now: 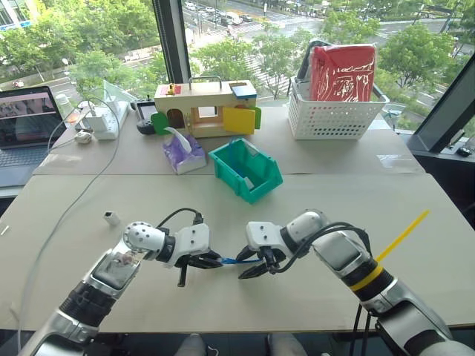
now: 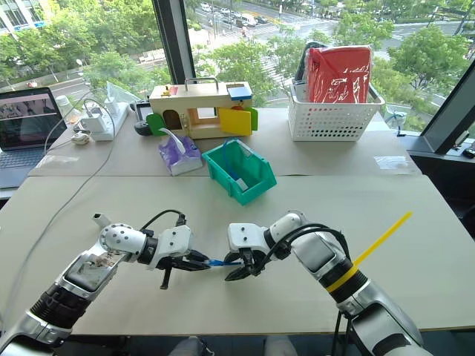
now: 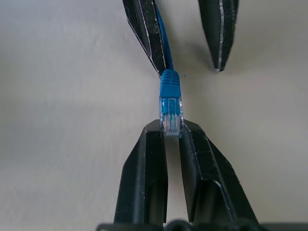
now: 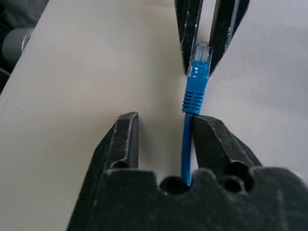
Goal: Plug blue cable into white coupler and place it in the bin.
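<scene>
An office or lab workspace is suggested: pale tables (image 1: 312, 193) are set against tall windows (image 1: 245, 37) overlooking treetops and streets, with a laptop (image 1: 26, 122) at far left, a power strip (image 1: 100, 119), and a white basket (image 1: 334, 111) at far right.

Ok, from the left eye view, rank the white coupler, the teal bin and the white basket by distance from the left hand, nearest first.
1. White coupler: on the table, just beyond the left hand, to its left.
2. Teal bin: mid-table, ahead and to the right.
3. White basket: far right, by the window.
</scene>
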Available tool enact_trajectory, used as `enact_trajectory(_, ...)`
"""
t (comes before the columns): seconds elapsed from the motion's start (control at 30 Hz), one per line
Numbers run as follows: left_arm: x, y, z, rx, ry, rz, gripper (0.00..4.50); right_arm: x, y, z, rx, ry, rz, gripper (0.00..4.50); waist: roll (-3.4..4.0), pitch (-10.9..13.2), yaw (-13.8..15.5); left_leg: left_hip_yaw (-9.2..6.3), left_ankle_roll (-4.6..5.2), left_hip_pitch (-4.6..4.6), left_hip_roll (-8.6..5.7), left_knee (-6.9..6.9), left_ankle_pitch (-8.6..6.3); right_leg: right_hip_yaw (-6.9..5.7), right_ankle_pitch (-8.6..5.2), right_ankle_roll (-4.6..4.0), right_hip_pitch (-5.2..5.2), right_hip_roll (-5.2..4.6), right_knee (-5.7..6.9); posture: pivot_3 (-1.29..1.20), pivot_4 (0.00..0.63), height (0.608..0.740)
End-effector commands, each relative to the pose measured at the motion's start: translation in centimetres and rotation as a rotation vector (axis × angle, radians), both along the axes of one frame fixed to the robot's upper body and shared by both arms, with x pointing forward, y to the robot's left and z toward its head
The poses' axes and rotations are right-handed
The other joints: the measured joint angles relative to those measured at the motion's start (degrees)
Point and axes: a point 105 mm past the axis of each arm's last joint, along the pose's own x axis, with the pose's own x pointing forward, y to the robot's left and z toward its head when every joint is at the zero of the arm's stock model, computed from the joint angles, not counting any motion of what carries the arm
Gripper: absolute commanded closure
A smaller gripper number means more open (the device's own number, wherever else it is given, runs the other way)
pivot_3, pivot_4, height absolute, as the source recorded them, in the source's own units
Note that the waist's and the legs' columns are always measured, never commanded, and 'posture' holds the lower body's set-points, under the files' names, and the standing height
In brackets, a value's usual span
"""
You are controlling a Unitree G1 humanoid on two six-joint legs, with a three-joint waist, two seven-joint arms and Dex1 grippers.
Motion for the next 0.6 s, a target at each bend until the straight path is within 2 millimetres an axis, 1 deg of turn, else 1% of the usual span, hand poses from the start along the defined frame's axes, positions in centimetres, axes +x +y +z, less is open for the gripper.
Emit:
enact_trajectory(0.03,0.1,-0.6,0.1,-0.008,-0.020,0.002,4.50,0.3,-0.3,2.2,0.111,0.052,-0.103,0.85,0.00,0.0,0.1,0.00,0.00,-0.02,0.00,0.01,0.00,0.00,0.00,0.00,-0.01,0.00,0.00,0.00,0.150,0.740)
enact_trajectory(0.07,0.1,-0.6,0.1,-0.007,-0.021,0.002,4.50,0.4,-0.5,2.9,0.145,0.056,-0.128,0.64,0.00,0.0,0.1,-0.03,0.00,-0.05,0.00,0.01,0.00,-0.01,0.00,0.00,-0.02,0.00,0.00,0.00,0.150,0.740)
enact_trajectory(0.1,0.2,-0.6,0.0,-0.001,-0.028,0.005,4.50,0.6,-1.0,4.0,0.195,0.044,-0.180,0.28,0.01,0.0,0.1,-0.04,0.00,-0.14,-0.01,0.02,0.00,-0.01,0.00,0.00,-0.08,0.00,0.00,0.00,0.150,0.740)
enact_trajectory(0.13,0.1,-0.6,-0.1,0.005,-0.035,0.006,4.50,1.1,-1.6,4.9,0.241,0.029,-0.245,0.06,0.01,0.0,0.2,-0.04,0.00,-0.21,-0.03,0.05,0.00,-0.01,0.00,-0.01,-0.13,0.00,0.01,0.00,0.150,0.740)
enact_trajectory(0.17,0.1,-0.7,-0.2,0.008,-0.039,0.008,4.50,1.4,-1.9,5.5,0.271,0.020,-0.290,0.06,0.01,0.0,0.3,-0.07,0.00,-0.27,-0.03,0.05,0.00,-0.01,0.01,-0.01,-0.16,0.00,0.00,0.00,0.150,0.740)
enact_trajectory(0.2,0.3,-0.7,-0.4,0.013,-0.051,0.029,4.50,2.2,-2.9,6.4,0.313,0.013,-0.394,0.06,0.01,0.0,0.4,-0.07,0.00,-0.29,-0.03,0.06,0.00,-0.02,0.01,-0.01,-0.17,0.00,-0.01,0.00,0.150,0.740)
enact_trajectory(0.23,0.4,-0.8,-0.6,0.013,-0.062,0.046,4.50,2.5,-3.7,6.9,0.342,0.013,-0.466,0.06,0.01,0.0,0.6,-0.07,0.00,-0.29,-0.04,0.04,0.00,-0.02,0.01,-0.01,-0.17,0.00,-0.02,0.00,0.150,0.740)
enact_trajectory(0.3,0.2,-1.2,-1.0,-0.009,-0.043,0.069,4.50,2.5,-5.5,7.7,0.391,0.033,-0.589,0.06,0.01,0.0,1.0,-0.08,0.00,-0.30,-0.04,0.02,0.00,-0.02,0.01,-0.02,-0.17,-0.01,-0.06,0.00,0.150,0.740)
enact_trajectory(0.37,0.0,-1.6,-1.1,-0.034,-0.020,0.087,4.50,2.0,-6.6,7.8,0.403,0.052,-0.665,0.06,0.01,0.0,1.4,-0.08,0.01,-0.32,-0.04,0.02,-0.01,-0.02,0.01,-0.02,-0.16,-0.01,-0.11,0.00,0.150,0.740)
enact_trajectory(0.43,0.1,-1.9,-1.0,-0.064,-0.002,0.124,4.50,1.0,-7.0,7.5,0.383,0.058,-0.681,0.06,0.01,0.0,1.7,-0.07,0.02,-0.33,-0.05,0.01,-0.02,-0.02,0.01,-0.02,-0.14,-0.01,-0.14,0.00,0.150,0.740)
enact_trajectory(0.5,1.2,-2.4,-0.4,-0.112,-0.017,0.208,4.50,0.3,-7.1,7.0,0.402,0.110,-0.758,0.06,0.02,0.0,1.8,-0.07,0.02,-0.34,-0.07,0.02,-0.02,-0.02,0.00,0.00,-0.13,-0.03,-0.19,0.00,0.150,0.740)
enact_trajectory(0.6,3.3,-3.4,1.6,-0.244,-0.087,0.329,4.50,-0.2,-6.9,7.6,0.553,0.263,-0.867,0.06,0.01,0.0,1.7,-0.08,0.02,-0.36,-0.07,0.05,-0.02,-0.02,0.00,0.02,-0.11,-0.03,-0.20,0.00,0.150,0.740)
